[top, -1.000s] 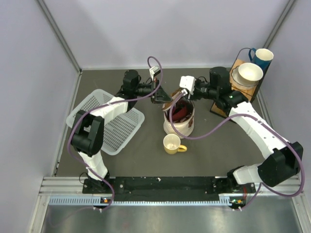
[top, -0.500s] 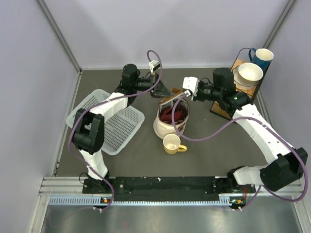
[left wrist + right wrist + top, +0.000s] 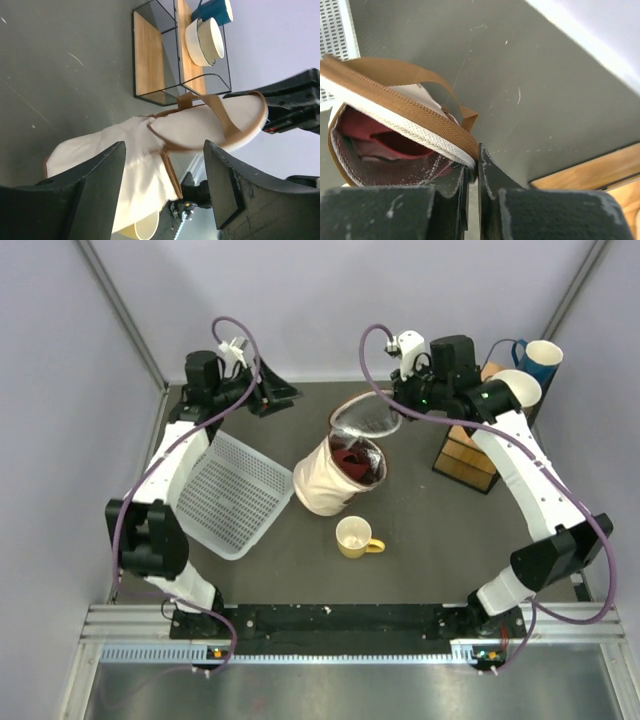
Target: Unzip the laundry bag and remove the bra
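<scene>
Laundry bag (image 3: 318, 482) — cream fabric, brown-trimmed lid (image 3: 365, 420) in right jaws, left jaws wide

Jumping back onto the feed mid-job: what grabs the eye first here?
The laundry bag sits tilted at the table's centre with its round lid lifted, and the right gripper pinches the lid's brown-trimmed edge. Inside the open mouth the maroon and pink bra shows. The left gripper hangs open and empty at the back left, apart from the bag.
</scene>
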`<state>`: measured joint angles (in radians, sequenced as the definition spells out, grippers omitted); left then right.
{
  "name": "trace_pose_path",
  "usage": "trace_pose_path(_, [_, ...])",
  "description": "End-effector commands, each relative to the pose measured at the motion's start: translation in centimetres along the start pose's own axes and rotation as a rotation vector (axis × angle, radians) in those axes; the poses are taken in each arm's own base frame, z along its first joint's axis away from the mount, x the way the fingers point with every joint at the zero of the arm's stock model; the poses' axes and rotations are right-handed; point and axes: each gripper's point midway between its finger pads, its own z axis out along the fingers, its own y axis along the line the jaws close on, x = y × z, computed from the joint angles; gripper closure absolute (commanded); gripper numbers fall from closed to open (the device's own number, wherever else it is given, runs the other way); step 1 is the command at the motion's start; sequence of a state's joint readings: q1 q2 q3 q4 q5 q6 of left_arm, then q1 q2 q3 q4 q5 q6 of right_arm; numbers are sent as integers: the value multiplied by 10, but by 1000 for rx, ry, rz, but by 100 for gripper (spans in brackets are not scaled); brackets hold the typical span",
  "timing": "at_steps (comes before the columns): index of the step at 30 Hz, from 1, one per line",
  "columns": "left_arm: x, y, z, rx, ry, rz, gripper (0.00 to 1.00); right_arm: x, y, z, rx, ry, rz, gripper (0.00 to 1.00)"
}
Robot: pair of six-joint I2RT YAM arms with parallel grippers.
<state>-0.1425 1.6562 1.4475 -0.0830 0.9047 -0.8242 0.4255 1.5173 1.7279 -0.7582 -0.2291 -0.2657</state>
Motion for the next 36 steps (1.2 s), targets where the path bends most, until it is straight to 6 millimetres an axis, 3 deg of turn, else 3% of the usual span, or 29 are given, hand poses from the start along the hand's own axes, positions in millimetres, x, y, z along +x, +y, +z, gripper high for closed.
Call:
trace_pose_path(1, [-1,-39,-31,-79,-48,185,31,3,15,-12,25,110,263,100])
trace_pose_path(5, [10,-44,-40,-86,-22,220,32,13,30,-7,17,191,363,100])
trace_pose_path(8, [18,-46,-42,-87,6,229,35,7,34,-17,18,199,426,100])
trace_pose_path(13, [21,-59,-48,-76,5,267,37,-11,21,-49,119,117,451,100])
trace_pose_path(18, [25,-64,-46,-62,22,274,38,2,6,-60,232,158,449,100])
trace_pose_path(25, [35,-52,-42,-98,38,273,42,22,2,-60,284,229,483,100])
trace_pose_path(30, [41,-55,-38,-100,54,286,42,26,0,-62,312,233,531,100])
trace_pose_path(33, [48,-61,-28,-113,65,310,42,28,-1,-50,318,218,596,100])
trace_pose_path(35, [58,-53,-18,-160,95,326,42,27,2,-43,304,200,630,100])
trace_pose_path(36, [60,-54,-15,-167,100,332,43,35,6,-40,294,208,645,100])
